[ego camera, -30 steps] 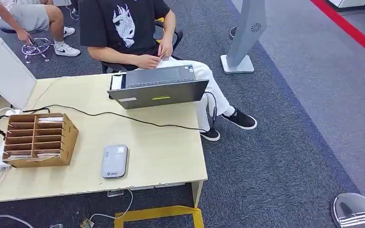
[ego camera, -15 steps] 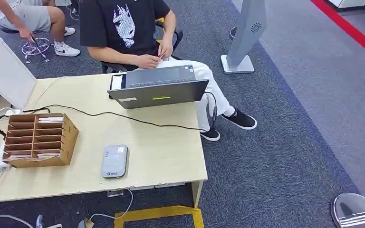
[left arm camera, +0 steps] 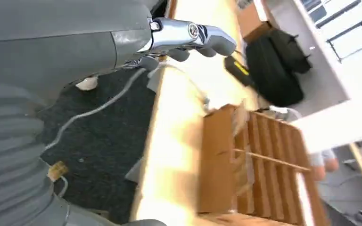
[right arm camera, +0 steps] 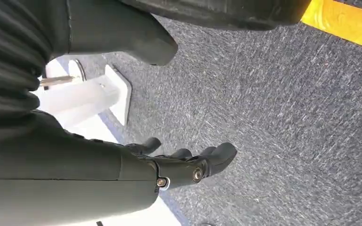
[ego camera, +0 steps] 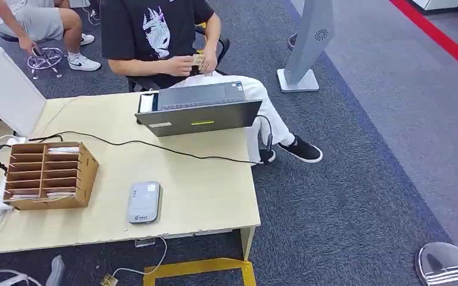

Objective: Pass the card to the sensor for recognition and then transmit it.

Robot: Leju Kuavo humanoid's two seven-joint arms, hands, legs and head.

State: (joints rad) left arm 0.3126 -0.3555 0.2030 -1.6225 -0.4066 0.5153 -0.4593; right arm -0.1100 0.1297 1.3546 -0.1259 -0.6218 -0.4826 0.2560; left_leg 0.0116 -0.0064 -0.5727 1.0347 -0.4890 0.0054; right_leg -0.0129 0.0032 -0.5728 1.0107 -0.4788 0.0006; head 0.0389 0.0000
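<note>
A wooden card rack (ego camera: 49,175) stands at the table's left, with white cards (ego camera: 63,150) lying in its slots. A grey card sensor (ego camera: 144,202) lies flat near the table's front edge. My left hand (ego camera: 54,271) shows at the lower left, below the table's front edge. In the left wrist view my left hand (left arm camera: 188,38) holds nothing, fingers stretched toward the table edge, with the rack (left arm camera: 259,160) beyond. My right hand (right arm camera: 188,167) hangs empty over the carpet, its fingers loosely apart.
A grey laptop (ego camera: 198,109) sits at the table's far edge, and a black cable (ego camera: 155,145) runs across the table (ego camera: 209,196). A seated person (ego camera: 155,36) behind it holds something small in both hands. A white box (ego camera: 9,89) stands far left. A grey floor stand (ego camera: 304,53) is beyond.
My left hand has risen into the head view's lower left corner. The seated person has lifted one hand slightly near the lap and drawn one foot back.
</note>
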